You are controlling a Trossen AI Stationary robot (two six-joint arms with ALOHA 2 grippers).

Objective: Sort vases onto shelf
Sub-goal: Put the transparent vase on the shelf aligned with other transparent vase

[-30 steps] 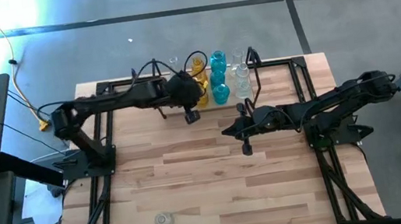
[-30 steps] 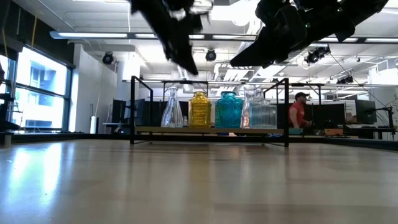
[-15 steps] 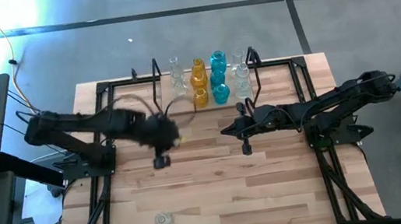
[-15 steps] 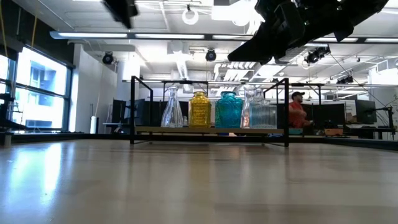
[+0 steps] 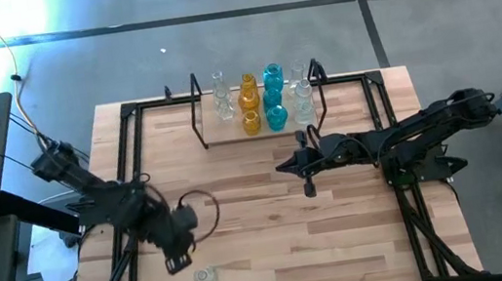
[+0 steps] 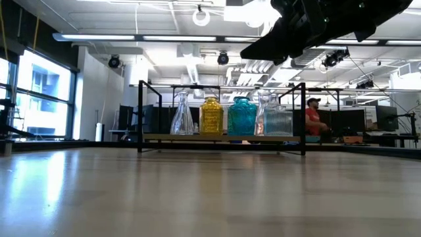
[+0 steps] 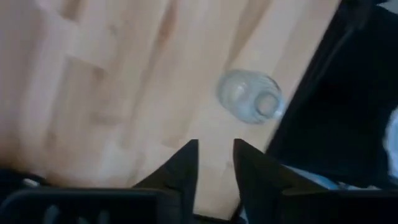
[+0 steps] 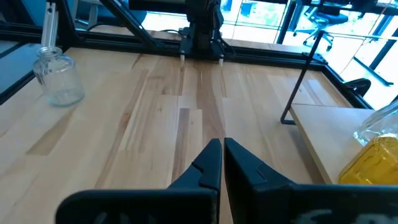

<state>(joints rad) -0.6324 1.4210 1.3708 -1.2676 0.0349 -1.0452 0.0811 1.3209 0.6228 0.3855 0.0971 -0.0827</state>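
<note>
One clear vase (image 5: 207,277) is left standing alone on the bench (image 5: 273,226), near its front edge and well apart from the shelf (image 5: 217,140), where the other vases (image 5: 270,98), clear, amber and teal, are already gathered in a tight cluster. The left end effector (image 5: 177,261) is still moving well above the bench, behind and to the left of that lone vase, with its fingers (image 7: 186,163) parted by a narrow gap and nothing between them. The right end effector (image 5: 309,187) is parked over the middle of the bench, fingers closed on nothing.

Several risks can be judged from here. The gap between the left fingers looks narrower than the vase's body, so a descent without further opening could push the vase over or shove it off the nearby bench edge. Glass is slippery, and a grip taken on the rounded belly rather than the neck could slide. At the shelf, little free room is left, so neighbouring vases could be knocked during placement.

The lone vase is shown from above in the left wrist view, mouth upward, close to the dark frame rail; it is absent from the low view, where the shelf row, the right arm and a person in red far behind are seen. The same vase is caught upright in the right wrist view.
</note>
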